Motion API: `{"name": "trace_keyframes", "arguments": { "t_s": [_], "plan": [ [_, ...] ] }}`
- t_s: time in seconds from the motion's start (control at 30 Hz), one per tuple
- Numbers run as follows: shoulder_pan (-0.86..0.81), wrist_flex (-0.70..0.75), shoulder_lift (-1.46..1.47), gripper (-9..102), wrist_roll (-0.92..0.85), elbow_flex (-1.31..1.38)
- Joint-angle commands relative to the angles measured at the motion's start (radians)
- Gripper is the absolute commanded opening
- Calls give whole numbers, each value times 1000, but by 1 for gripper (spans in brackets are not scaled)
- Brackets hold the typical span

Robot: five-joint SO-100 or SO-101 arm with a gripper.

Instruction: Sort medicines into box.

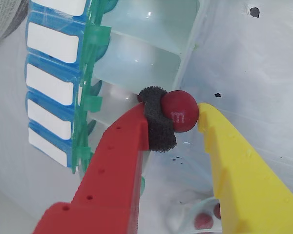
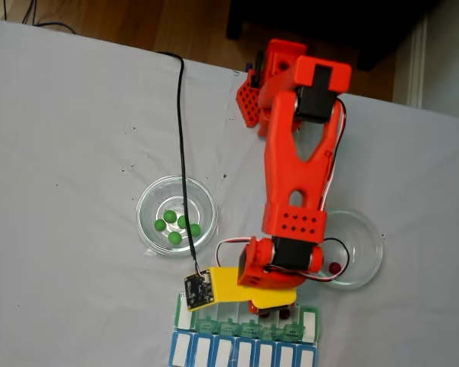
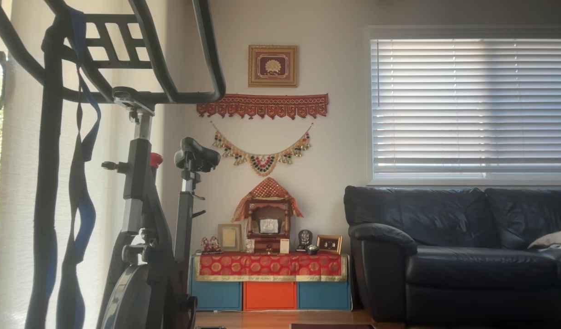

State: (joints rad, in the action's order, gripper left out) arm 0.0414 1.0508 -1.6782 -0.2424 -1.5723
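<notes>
in the wrist view the gripper (image 1: 185, 116) is clamped on a dark red ball (image 1: 180, 110); the box's (image 1: 136, 68) open compartments lie toward eleven o'clock.

In the fixed view the arm (image 2: 294, 176) hides part of the box (image 2: 214, 327), and the bottom edge cuts off the blue row (image 2: 237, 353). In the wrist view the yellow finger hides part of a dish (image 1: 198, 214) holding red balls.
</notes>
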Motion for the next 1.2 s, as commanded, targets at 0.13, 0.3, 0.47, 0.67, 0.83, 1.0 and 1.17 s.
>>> {"name": "trace_keyframes", "arguments": {
  "t_s": [0.13,0.3,0.47,0.67,0.83,1.0,1.17],
  "plan": [
    [-11,-64,-38,1,-9,69],
    [-17,-141,-34,1,-20,38],
    [-18,-207,-25,1,-34,8],
    [-18,-236,-20,1,-38,-5],
    [-8,-258,-11,1,-46,-21],
    [3,-307,-6,1,-52,-60],
    [15,-331,-5,1,-51,-89]
  ]
}}
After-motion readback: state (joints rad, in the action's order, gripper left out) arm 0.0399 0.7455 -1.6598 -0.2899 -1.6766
